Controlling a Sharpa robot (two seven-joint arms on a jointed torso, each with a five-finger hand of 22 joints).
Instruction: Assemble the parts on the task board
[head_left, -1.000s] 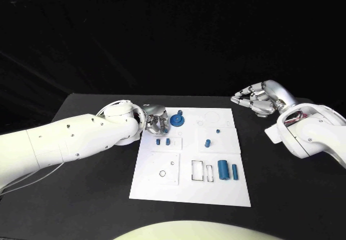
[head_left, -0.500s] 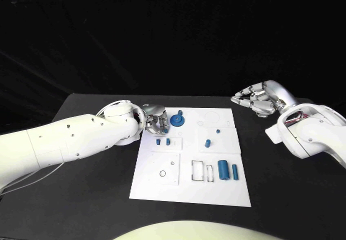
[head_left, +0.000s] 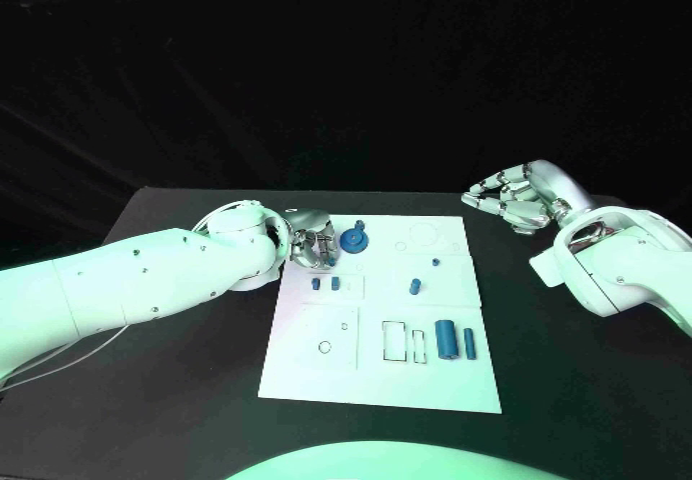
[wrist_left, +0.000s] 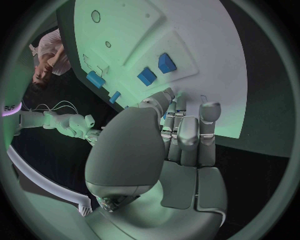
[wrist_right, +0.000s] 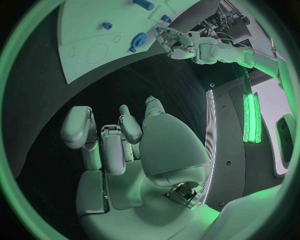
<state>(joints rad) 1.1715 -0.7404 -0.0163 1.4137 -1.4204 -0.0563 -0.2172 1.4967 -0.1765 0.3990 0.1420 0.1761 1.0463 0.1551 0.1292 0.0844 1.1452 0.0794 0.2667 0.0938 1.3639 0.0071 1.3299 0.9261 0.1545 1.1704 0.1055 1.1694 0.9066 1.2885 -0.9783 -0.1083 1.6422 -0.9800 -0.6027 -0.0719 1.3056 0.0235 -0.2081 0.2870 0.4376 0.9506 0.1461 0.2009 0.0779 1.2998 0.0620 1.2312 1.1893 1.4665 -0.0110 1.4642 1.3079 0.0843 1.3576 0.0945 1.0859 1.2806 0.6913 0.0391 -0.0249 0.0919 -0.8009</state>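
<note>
The task board (head_left: 387, 310) is lying in the middle of the black table (head_left: 173, 360), and the blue gear-shaped part (head_left: 355, 241) is sitting near its far left corner, exactly where it sat a second ago. Nothing on the board is shifting: the two small blue pegs (head_left: 326, 284) are standing in their block just toward the robot from the gear, and the larger blue cylinder (head_left: 447, 339) is lying by the open slots on the near right. The left hand (head_left: 310, 247) is hovering at the board's far left edge just beside the gear, fingers curled downward; whether it is touching or pinching anything I cannot tell, since the left wrist view shows its fingers (wrist_left: 187, 137) drawn together over the board's edge with their tips hidden. The right hand (head_left: 516, 200) is hanging well off the board's far right corner, fingers loosely curled and grasping nothing, unchanged. So the work is pausing, probably as the left hand is staying at a small blue part beside the gear.
</note>
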